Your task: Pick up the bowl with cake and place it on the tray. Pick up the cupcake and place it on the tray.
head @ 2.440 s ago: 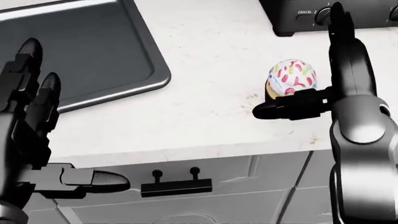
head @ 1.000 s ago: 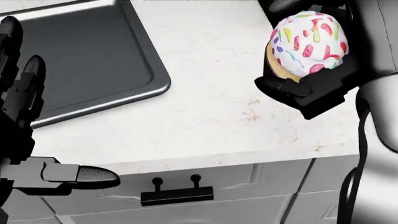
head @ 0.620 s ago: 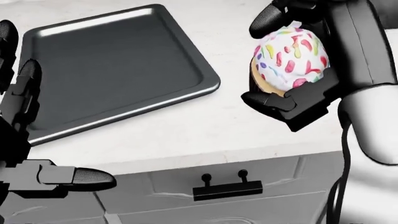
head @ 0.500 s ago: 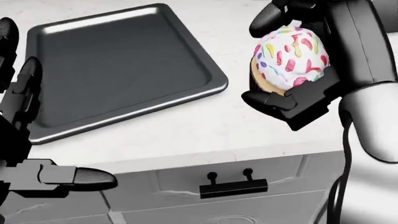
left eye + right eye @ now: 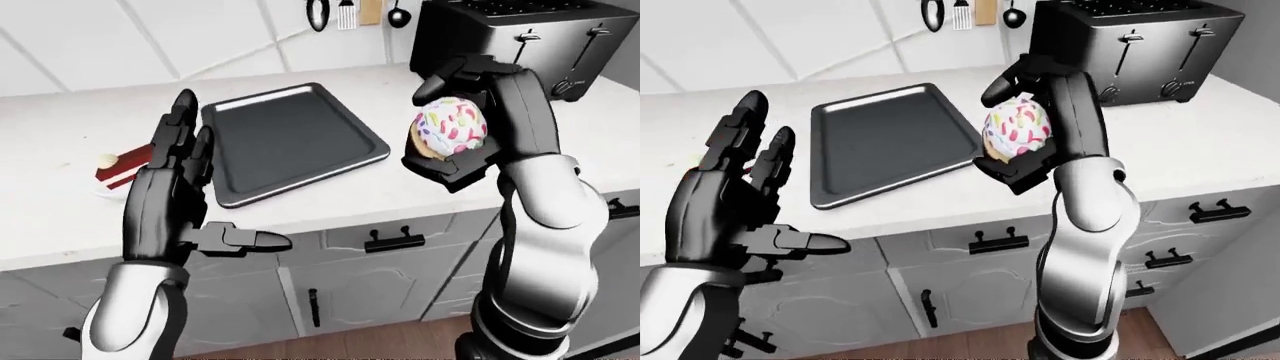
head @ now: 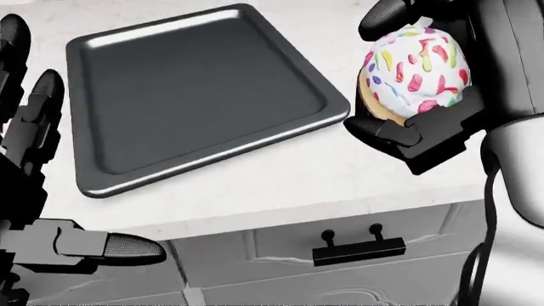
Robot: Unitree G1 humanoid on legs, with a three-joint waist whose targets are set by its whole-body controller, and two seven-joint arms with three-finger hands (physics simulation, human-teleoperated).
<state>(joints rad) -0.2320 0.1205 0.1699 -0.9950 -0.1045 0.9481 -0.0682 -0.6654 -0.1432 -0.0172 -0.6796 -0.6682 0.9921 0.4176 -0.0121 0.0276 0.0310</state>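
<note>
So the right hand [image 6: 406,83] has the cupcake [image 6: 412,70] clamped between its fingers, one dark finger curled over the top and the others cupped underneath, and it's holding it up off the counter [image 6: 280,185] at the right side of the head view. The cupcake's got white frosting with loads of colourful sprinkles and sits upright in the grip. It's just right of the tray [image 6: 199,95], not over it; there's a strip of bare counter between the tray's right corner and the hand in the head view. The tray is a dark metal baking sheet lying flat on the pale counter, nothing on it, filling the upper left and middle of the head view. The left hand [image 5: 175,176] is spread wide with nothing in it, fingers pointing up and thumb sticking out to the right, hanging at the left side of the left-eye view over the counter edge. Right behind it in that view, at the far left, you can just see a slice of red cake [image 5: 122,169] in a pale bowl [image 5: 100,192] on the counter, left of the tray. A black toaster [image 5: 510,37] sits upper right, some utensils [image 5: 345,11] hang on the wall above, and grey cabinet drawers [image 5: 400,240] with black handles run along the bottom.
</note>
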